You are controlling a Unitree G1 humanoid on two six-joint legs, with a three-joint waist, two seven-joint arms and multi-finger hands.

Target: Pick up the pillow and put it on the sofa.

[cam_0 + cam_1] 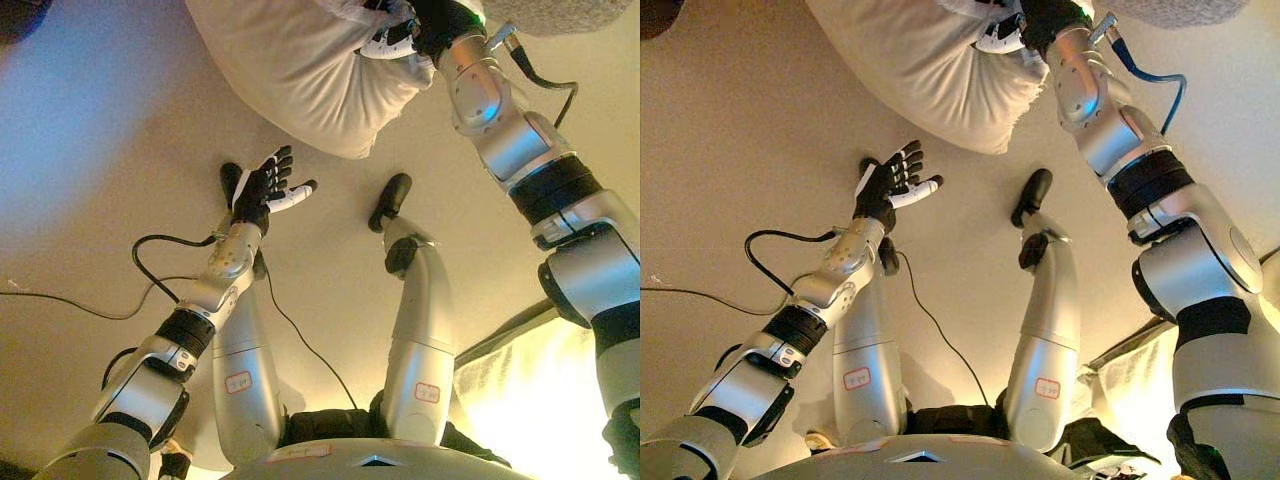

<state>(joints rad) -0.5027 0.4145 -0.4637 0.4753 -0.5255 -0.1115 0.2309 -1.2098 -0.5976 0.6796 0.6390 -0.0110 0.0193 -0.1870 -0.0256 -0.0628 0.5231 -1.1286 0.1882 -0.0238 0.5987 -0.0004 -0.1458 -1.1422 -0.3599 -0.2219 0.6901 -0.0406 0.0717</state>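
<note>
A large white pillow (300, 65) hangs at the top of the view, held up off the beige floor. My right hand (405, 30) grips its upper right edge, fingers curled into the fabric. My left hand (265, 188) is held out below the pillow's lower edge, fingers spread and open, touching nothing. A grey textured sofa edge (570, 12) shows at the top right corner, just beyond the right hand.
Beige carpet (100, 150) spreads out to the left. A white cloth-like object (520, 385) lies at the lower right. A dark shape (20, 15) sits in the top left corner.
</note>
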